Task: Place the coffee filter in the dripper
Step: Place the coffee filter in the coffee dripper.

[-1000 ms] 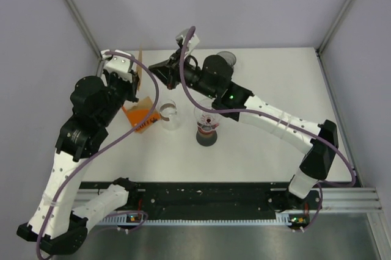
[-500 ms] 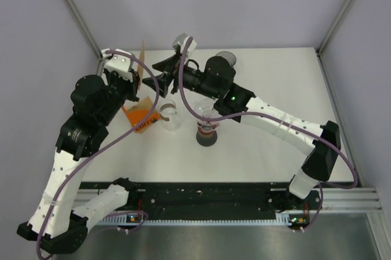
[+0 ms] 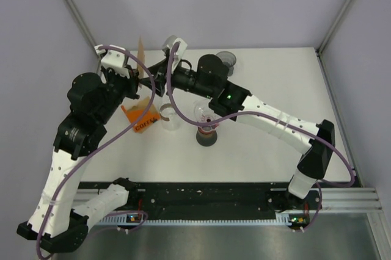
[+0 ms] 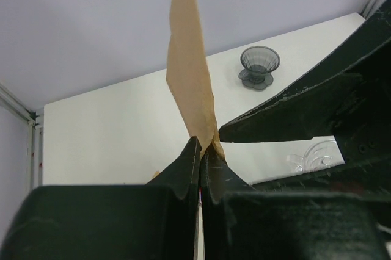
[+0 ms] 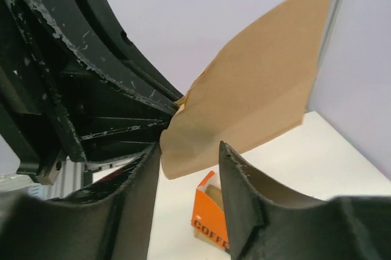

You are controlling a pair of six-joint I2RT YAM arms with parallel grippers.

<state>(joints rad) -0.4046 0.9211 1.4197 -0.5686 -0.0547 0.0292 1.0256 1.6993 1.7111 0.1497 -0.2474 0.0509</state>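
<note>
The brown paper coffee filter (image 3: 141,52) stands upright, pinched at its bottom corner by my left gripper (image 3: 137,78), which is shut on it (image 4: 189,83). My right gripper (image 3: 154,82) is open, and its fingers straddle the filter's lower edge (image 5: 256,101) without closing on it. A dark grey dripper (image 3: 226,58) stands at the back of the table and also shows in the left wrist view (image 4: 259,68). A clear dripper on a dark base (image 3: 206,124) stands mid-table under the right arm.
An orange coffee filter box (image 3: 140,118) stands open below the grippers and also shows in the right wrist view (image 5: 208,211). A clear glass cup (image 3: 170,115) sits just to the right of it. Grey walls enclose the table at the back and sides.
My right gripper has moved left to the filter and now straddles it. My left gripper has shifted slightly left, still holding the filter upright.
</note>
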